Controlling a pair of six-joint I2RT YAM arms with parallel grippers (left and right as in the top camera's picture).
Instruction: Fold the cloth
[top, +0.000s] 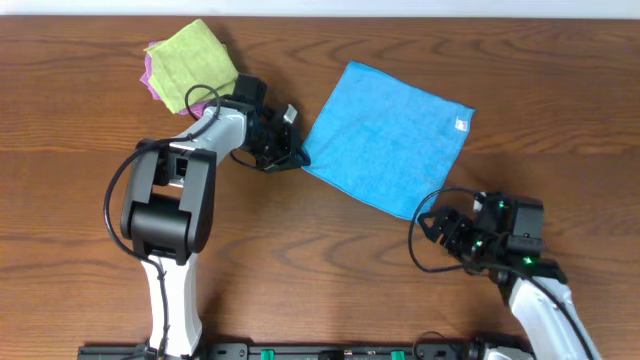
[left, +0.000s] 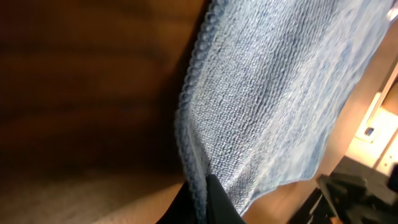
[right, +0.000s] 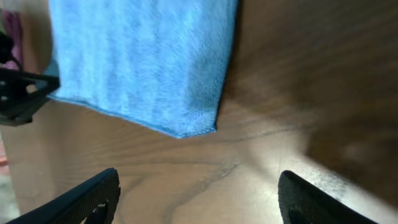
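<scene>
The sky-blue cloth (top: 385, 138) lies flat and tilted on the wooden table, its white tag (top: 461, 125) at the right corner. My left gripper (top: 297, 155) is shut on the cloth's left corner; in the left wrist view the black fingers (left: 202, 202) pinch the hemmed edge of the cloth (left: 273, 93). My right gripper (top: 432, 230) is open and empty, just below the cloth's near corner. In the right wrist view its fingers (right: 196, 196) are spread over bare wood, the cloth's corner (right: 186, 127) a little ahead of them.
A light green cloth (top: 193, 62) lies folded on a purple cloth (top: 150, 80) at the back left, close behind the left arm. The left arm's body (top: 165, 200) stands at the left of the table.
</scene>
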